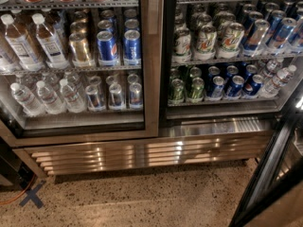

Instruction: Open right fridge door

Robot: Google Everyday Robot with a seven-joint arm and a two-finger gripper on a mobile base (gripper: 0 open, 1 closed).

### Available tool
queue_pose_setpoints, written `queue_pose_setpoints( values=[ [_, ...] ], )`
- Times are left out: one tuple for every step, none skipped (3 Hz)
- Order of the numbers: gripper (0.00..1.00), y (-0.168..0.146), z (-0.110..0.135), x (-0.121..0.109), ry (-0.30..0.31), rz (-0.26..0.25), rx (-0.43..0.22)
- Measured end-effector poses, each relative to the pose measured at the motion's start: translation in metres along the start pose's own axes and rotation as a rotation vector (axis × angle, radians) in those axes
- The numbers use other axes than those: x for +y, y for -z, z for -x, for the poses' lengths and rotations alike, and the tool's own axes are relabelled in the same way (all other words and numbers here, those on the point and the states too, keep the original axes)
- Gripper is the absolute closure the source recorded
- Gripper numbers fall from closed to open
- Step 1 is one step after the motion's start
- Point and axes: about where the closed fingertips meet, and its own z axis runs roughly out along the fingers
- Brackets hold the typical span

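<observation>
The fridge (142,155) fills the view, with wire shelves of cans and bottles above its louvred steel grille. The right fridge door (263,176) stands swung open at the lower right. I see it nearly edge-on, with the black gasket towards me. The right compartment shows uncovered, with green and blue cans (213,37) on its shelves. The left glass door (151,56) is closed, with water bottles (42,96) behind it. The gripper is not in view.
Speckled stone floor (142,197) lies in front of the fridge. A blue tape cross (31,196) and an orange cable (12,200) lie on the floor at the lower left. A dark object (7,167) stands at the left edge.
</observation>
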Motion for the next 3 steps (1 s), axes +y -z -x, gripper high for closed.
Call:
queue_pose_setpoints(
  values=[
    [0.0, 0.001, 0.037, 0.039, 0.095, -0.109, 0.036],
    [0.0, -0.008, 0.053, 0.063, 0.145, -0.104, 0.045],
    [0.0, -0.008, 0.053, 0.063, 0.145, -0.104, 0.045]
  ],
)
